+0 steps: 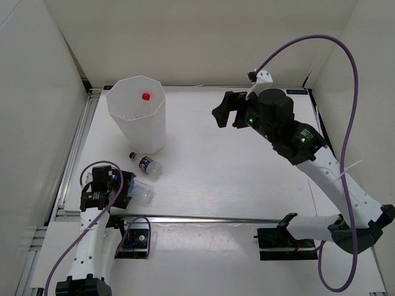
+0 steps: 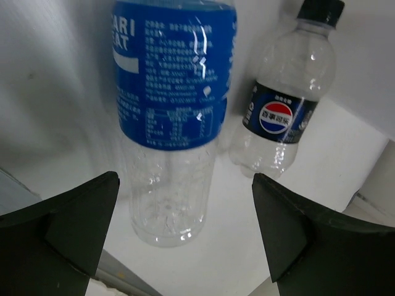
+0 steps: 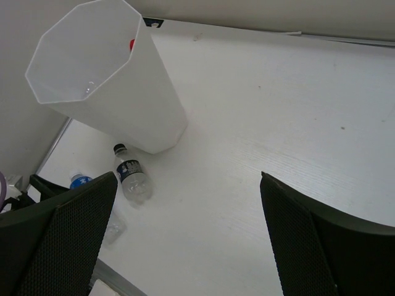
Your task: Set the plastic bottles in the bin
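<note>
We see left gripper (image 2: 185,203) wide open, straddling blue-labelled clear plastic bottle (image 2: 170,123) near tall white faceted plastic bin (image 1: 137,117); black-capped dark-label bottle (image 1: 146,164) at bin's base, red cap (image 1: 146,96) inside bin; right gripper (image 3: 188,203) wide open, empty.

A red cap (image 1: 145,96) shows inside the white bin (image 1: 133,126). The clear blue-labelled bottle (image 2: 170,111) carries white print. The clear Pepsi bottle (image 2: 281,117) has a navy label, red-white-blue roundel and black cap (image 2: 321,9).
</note>
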Controlling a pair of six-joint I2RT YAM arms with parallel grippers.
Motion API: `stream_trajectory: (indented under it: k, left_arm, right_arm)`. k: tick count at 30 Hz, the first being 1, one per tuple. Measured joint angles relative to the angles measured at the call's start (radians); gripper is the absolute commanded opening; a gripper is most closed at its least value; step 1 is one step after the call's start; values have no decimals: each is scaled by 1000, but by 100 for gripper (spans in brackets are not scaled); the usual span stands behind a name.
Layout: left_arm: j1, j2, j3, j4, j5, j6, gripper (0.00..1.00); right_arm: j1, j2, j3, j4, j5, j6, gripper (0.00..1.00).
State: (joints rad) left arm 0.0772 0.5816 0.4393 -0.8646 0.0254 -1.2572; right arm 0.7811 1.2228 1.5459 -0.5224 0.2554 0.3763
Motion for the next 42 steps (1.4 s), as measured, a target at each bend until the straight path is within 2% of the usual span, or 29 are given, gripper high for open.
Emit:
stream_trajectory:
  k: [12,14,18,19,21,27,30,33,36,42]
  left_arm:
    - [192,113,-112,129,81,92,100]
    - [211,134,-111,153,97,117,97]
    - [223,170,-106,180,105,159,77]
    - [223,176,-106,185,103,168,67]
    - [223,177,-100,192,100,185,57]
    - [225,169,-42,175,87,188,47]
    - [225,168,58,161,75,188,44]
    - [225,172,226,146,38,203,42]
    - [227,221,461,141,-6,240,42]
    - [227,414,943,183,-68,321,42]
  right_arm:
    - [-46,-80,-73,-23,-7,-21,100]
    - [-48,-84,-76,-26,-7,-22,100]
    - [-49,-91,-89,-31,-8,-22,100]
    - [-49,-91,-90,-33,-8,-22,100]
    - [-49,-91,-90,-36,-8,-22,100]
    - [-49,-92,-104,-39,-8,-22,100]
    - [-49,-92,-104,-41,-7,-22,100]
    - [-49,-90,-104,-44,-8,-22,100]
    - [-49,-84,-104,-46,-11,-22,100]
    - [-49,-65,-104,-45,-27,-21,100]
